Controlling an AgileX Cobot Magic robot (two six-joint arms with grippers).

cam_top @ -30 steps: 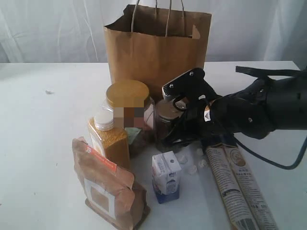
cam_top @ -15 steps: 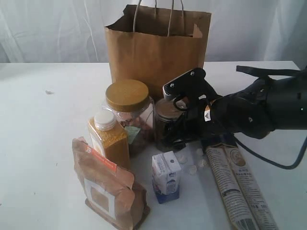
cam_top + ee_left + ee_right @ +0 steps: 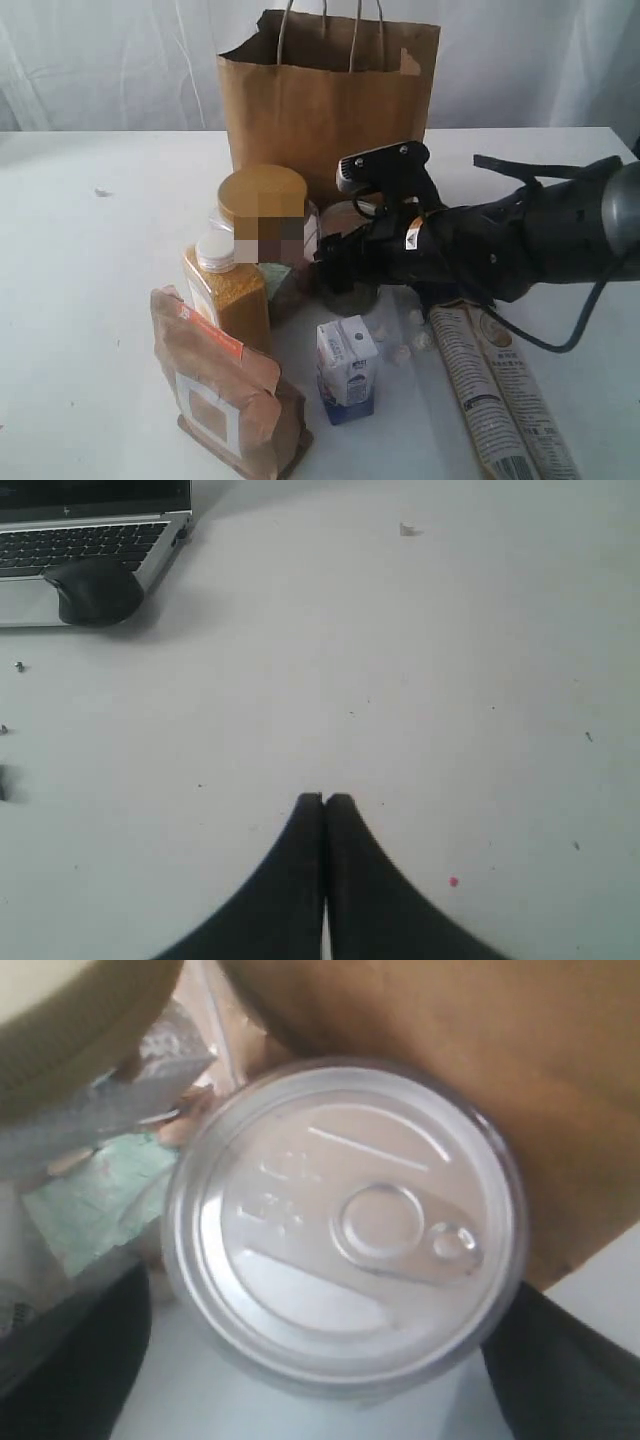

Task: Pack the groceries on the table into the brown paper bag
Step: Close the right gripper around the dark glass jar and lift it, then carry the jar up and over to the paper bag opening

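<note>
Two claws differ: the left gripper (image 3: pixel 324 798) is pinched closed over the bare table (image 3: pixel 480 630), while the right gripper (image 3: pixel 340 265) straddles the dark jar (image 3: pixel 345 1225) just in front of the brown paper bag (image 3: pixel 330 110); whether it grips is unclear. Raised marks on the jar's pull-tab lid, like the print on the carton (image 3: pixel 346 372) and long packet (image 3: pixel 500 390), are unreadable.

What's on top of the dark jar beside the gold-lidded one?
A round silver pull-tab lid caps the dark cylindrical jar. The black right gripper straddles it, fingers either side, hiding most of its body in the exterior view. Contents unseen.
</note>
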